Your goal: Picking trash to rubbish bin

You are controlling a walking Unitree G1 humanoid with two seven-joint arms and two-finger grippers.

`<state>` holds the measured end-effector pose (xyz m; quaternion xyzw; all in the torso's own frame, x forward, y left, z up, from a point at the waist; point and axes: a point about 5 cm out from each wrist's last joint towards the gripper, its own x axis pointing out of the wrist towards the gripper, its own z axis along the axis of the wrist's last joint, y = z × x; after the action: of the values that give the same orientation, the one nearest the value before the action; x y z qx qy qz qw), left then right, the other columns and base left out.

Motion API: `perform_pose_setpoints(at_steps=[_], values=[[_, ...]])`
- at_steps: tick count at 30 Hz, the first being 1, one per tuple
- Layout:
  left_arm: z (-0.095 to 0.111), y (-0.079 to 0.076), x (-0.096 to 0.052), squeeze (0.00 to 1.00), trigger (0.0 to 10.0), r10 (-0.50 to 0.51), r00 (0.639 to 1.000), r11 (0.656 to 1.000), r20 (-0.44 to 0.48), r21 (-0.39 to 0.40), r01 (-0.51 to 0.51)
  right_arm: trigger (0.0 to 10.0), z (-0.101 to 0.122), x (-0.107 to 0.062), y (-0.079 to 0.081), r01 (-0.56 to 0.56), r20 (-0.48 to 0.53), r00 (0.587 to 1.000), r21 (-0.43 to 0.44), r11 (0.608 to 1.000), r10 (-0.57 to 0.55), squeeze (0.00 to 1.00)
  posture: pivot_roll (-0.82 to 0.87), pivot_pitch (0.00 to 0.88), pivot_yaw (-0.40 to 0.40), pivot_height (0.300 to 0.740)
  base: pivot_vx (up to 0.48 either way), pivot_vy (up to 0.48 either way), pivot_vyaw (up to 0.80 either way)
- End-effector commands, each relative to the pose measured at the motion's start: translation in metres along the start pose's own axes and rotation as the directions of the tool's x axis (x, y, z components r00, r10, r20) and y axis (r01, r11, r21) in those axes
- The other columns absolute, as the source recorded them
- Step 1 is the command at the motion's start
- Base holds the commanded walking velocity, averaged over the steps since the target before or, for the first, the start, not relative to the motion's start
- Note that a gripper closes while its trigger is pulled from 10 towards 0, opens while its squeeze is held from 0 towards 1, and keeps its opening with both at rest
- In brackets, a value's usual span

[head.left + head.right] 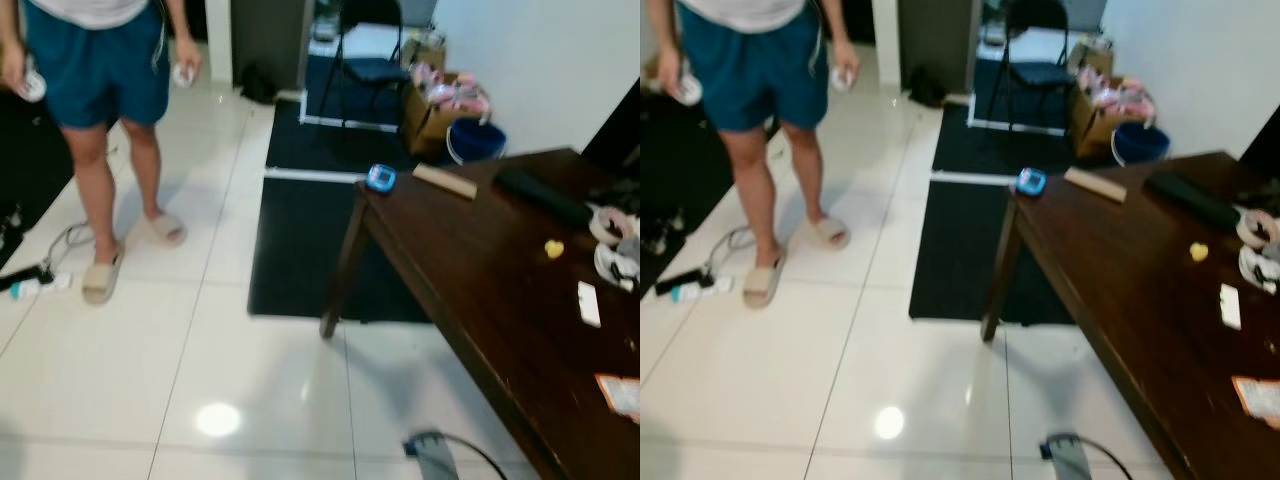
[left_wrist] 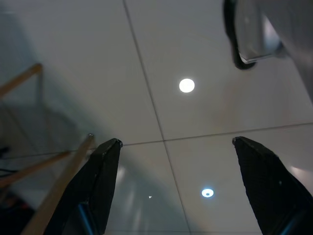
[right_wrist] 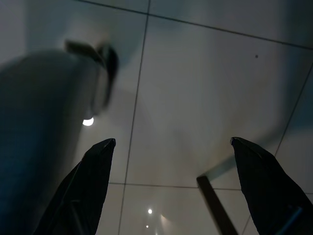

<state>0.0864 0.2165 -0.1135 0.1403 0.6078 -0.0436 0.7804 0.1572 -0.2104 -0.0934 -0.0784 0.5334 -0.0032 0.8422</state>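
Observation:
On the dark wooden table (image 1: 480,270) at the right lie a small yellow crumpled scrap (image 1: 553,248), a white slip (image 1: 589,303) and an orange packet (image 1: 620,393). A blue bucket-like bin (image 1: 475,140) stands on the floor beyond the table, by the wall. My left gripper (image 2: 176,142) hangs open over bare white floor tiles, with nothing between its fingers. My right gripper (image 3: 172,140) is open too, above the tiles near a table leg (image 3: 212,205). Both are well away from the table's things.
A person in blue shorts and slippers (image 1: 100,120) stands at the far left, with cables (image 1: 40,270) on the floor beside them. The table also holds a blue round gadget (image 1: 381,178), a wooden block (image 1: 445,181), a long black object (image 1: 543,196) and tape rolls (image 1: 612,225). Black mats (image 1: 300,240), a folding chair (image 1: 370,60) and a cardboard box (image 1: 435,105) lie beyond.

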Motion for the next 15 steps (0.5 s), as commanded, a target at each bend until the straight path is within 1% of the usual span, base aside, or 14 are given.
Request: perform_pose_setpoints(at_steps=[1, 15], values=[[0.0032, -0.0060, 0.0004, 0.00, 10.0, -0.020, 1.000, 1.000, 0.016, 0.004, 0.020, 10.0, -0.0052, -0.0003, 0.0011, -0.006, -0.015, 1.000, -0.006, 1.000, 0.006, 0.00, 0.10, 0.091, -0.058, 0.740, 0.345, 0.000, 0.00], [0.0015, -0.0033, 0.0002, 0.00, 10.0, -0.015, 1.000, 1.000, 0.012, 0.012, 0.015, 10.0, -0.0062, -0.0005, 0.0014, -0.020, -0.020, 1.000, -0.063, 0.998, 0.019, 0.00, 0.11, 0.086, -0.056, 0.740, 0.345, 0.000, 0.00]])
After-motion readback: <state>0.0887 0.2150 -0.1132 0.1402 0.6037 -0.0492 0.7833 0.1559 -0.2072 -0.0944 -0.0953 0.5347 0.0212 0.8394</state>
